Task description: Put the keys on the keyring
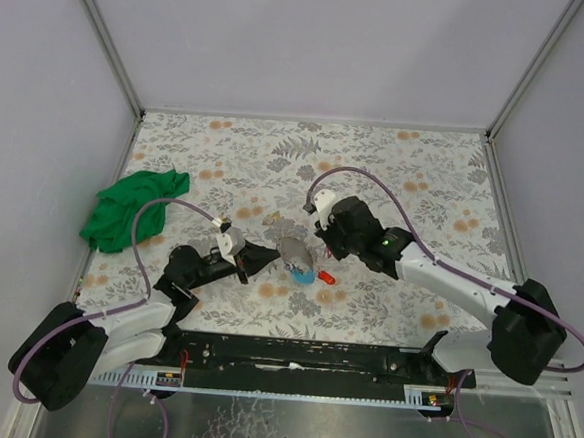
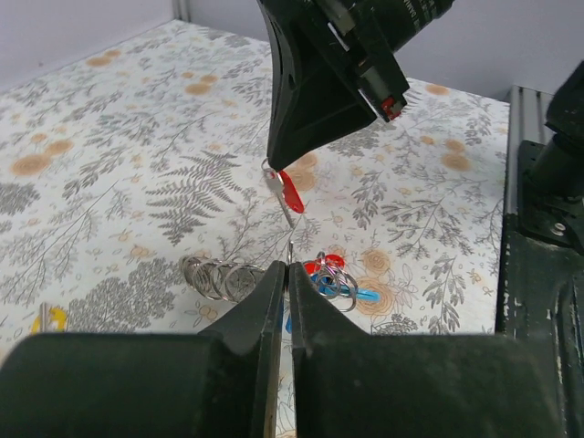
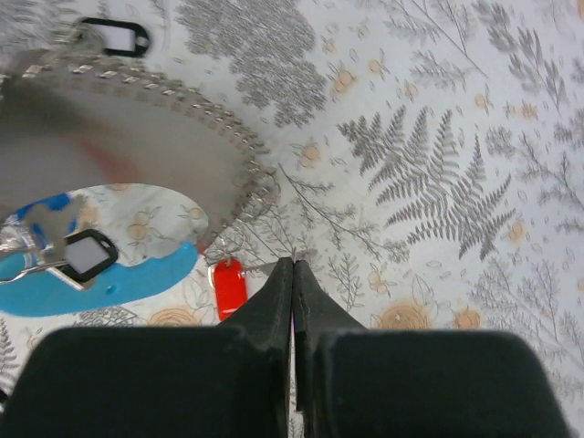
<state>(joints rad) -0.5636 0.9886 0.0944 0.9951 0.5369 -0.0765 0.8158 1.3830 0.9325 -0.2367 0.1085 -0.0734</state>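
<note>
The small key with a red oblong plastic tag [image 2: 289, 192] sits right at the tips of the right gripper [image 3: 294, 265], near the middle of the floral-patterned table [image 1: 395, 176]. From the right wrist view the tag shows just to the left of that gripper's fingers. Those fingers are pressed tight together with no gap. The silver head of the key meets their tip in the left wrist view, but I cannot tell whether the key is actually pinched.

The left gripper [image 2: 285, 269] points at the same spot from the other side, its two fingers likewise clamped together. A thin metal line rises from between its tips towards the red tag. Whether it is gripped I cannot make out.

Held up at the left fingertips is a coiled silver metal keyring [image 2: 219, 276], showing on both sides of them, with a key with a blue plastic tag [image 2: 360, 295] on it. A key with a yellow tag [image 2: 47, 319] lies apart from these, and a crumpled green cloth [image 1: 132, 208] rests near the table's left edge.
</note>
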